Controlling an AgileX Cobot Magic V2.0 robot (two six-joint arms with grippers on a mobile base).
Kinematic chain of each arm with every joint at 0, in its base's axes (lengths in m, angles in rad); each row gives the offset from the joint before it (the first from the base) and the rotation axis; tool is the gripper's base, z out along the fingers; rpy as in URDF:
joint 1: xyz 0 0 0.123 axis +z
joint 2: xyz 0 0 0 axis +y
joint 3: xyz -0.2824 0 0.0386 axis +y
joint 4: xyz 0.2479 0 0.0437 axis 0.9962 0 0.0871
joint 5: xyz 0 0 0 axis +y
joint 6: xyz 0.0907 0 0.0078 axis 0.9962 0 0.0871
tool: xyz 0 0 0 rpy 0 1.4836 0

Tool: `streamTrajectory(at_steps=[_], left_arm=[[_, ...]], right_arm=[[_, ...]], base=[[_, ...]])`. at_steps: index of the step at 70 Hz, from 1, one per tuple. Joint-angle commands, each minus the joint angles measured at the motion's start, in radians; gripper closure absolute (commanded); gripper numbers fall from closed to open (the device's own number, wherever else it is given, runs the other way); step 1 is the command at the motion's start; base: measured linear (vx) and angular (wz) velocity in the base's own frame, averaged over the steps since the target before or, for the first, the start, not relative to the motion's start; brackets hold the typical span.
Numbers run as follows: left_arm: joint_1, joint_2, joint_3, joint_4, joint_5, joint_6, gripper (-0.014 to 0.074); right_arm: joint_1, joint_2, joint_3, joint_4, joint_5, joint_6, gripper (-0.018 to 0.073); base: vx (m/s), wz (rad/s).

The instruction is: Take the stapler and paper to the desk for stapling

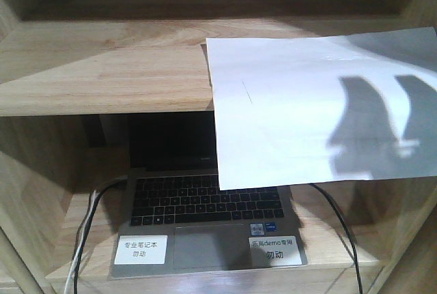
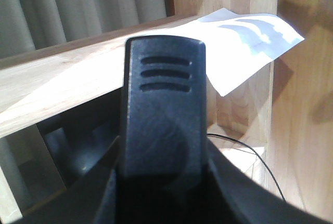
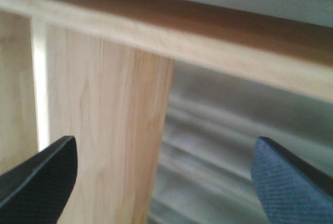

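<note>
The paper lies on the shelf at upper right, hanging over the laptop. The right tool is wide; the left tool is shut.

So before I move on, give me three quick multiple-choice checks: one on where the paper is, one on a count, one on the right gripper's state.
1. Where is the paper?
A. on the floor
B. on the upper shelf, overhanging its front edge above the laptop
C. flat on the keyboard

2. How many white labels sit on the laptop's palm rest?
A. one
B. four
C. two

3. The right gripper is:
A. open, nothing between its fingers
B. shut on the paper
C. shut on a cable

1 B: the sheet rests on the shelf and hangs past its edge.
2 C: one label on each side of the touchpad.
3 A: the fingertips stand wide apart.
</note>
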Motion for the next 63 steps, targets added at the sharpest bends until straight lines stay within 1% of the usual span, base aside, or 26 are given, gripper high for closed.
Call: streamTrajectory(at_steps=[1, 7, 12, 20, 32, 43, 51, 63], left_arm=[[-0.009, 0.015, -0.029, -0.016, -0.114, -0.001, 0.0602], [-0.009, 0.015, -0.029, -0.016, -0.114, -0.001, 0.0602], [-0.009, 0.015, -0.029, -0.016, -0.114, -0.001, 0.0602], [-0.009, 0.015, -0.029, -0.016, -0.114, -0.001, 0.0602], [-0.009, 0.015, -0.029, -0.016, -0.114, -0.001, 0.0602], [-0.009, 0.015, -0.029, -0.016, -0.114, -0.001, 0.0602], [-0.009, 0.015, -0.029, -0.016, -0.114, -0.001, 0.0602], [-0.009, 0.015, -0.029, -0.016, -0.114, -0.001, 0.0602]], right_arm=[[-0.006, -0.046, 0.039, -0.017, -0.065, 0.008, -0.0074], [-0.003, -0.098, 0.099, -0.012, -0.065, 0.009, -0.0071], [0.028, -0.141, 0.156, -0.009, -0.064, 0.008, -0.007], [0.128, -0.201, 0.234, -0.012, -0.054, 0.008, -0.0066], [0.301, -0.277, 0.318, -0.009, 0.025, 0.001, -0.0062], [0.419, -0.291, 0.364, -0.01, 0.064, -0.001, -0.0052], [0.471, -0.291, 0.415, 0.028, 0.063, -0.016, -0.0047], [0.492, -0.291, 0.522, 0.11, 0.024, -0.054, -0.0042]], base=[[0.0, 0.0], [0.0, 0.0], [0.0, 0.0], [0.0, 0.0], [0.0, 0.0], [0.0, 0.0], [0.0, 0.0], [0.0, 0.0]])
